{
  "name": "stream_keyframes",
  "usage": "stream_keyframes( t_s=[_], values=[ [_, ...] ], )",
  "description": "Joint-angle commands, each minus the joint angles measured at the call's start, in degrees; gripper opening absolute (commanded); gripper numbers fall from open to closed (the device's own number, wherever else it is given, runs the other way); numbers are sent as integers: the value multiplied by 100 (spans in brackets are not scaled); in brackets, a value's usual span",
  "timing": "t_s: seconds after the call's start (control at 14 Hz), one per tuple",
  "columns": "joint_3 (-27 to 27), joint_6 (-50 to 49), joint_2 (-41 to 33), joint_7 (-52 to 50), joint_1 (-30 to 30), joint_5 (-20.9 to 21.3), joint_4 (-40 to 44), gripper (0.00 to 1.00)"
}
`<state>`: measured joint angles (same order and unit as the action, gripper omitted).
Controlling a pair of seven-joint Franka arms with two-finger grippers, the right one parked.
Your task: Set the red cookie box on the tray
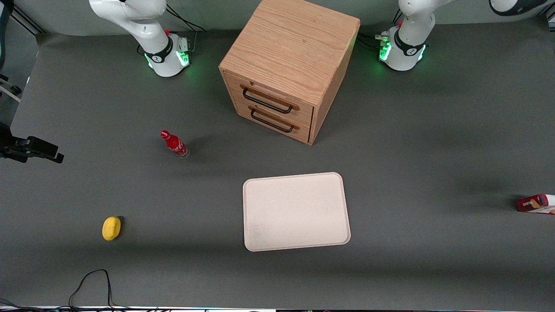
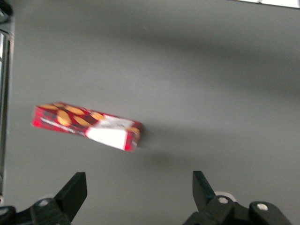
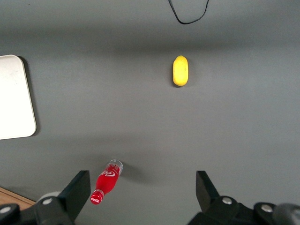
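Currently approach step: gripper [image 2: 136,190] above table, fingers spread, empty; red cookie box [image 2: 86,125] ungrasped; next descend, align, then carry to tray [image 1: 296,211].

Red cookie box [image 1: 537,203] lies flat toward working arm's end, well apart from tray [image 1: 296,211]

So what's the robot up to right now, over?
Pincer open, above bare table, short of red cookie box. Box lying flat at working arm's end. Tray bare. Nothing between them.
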<state>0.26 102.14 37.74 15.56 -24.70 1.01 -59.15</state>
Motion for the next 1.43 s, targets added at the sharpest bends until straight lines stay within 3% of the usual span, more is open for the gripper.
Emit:
stream_keyframes(
  t_s=[0.0, 0.29, 0.64, 0.86, 1.14, 1.36],
  values=[
    [-88, 147, 303, 464, -490, -5, 378, 100],
    [-79, 69, 339, 230, -808, -92, 325, 100],
    [-53, -10, 278, -2262, -887, -180, 238, 100],
    [-35, -72, 269, -4730, -870, -111, 115, 100],
    [17, -37, 260, -6982, -1018, -49, -245, 100],
    [18, 130, 312, -7225, -1010, -5, -352, 100]
  ],
)
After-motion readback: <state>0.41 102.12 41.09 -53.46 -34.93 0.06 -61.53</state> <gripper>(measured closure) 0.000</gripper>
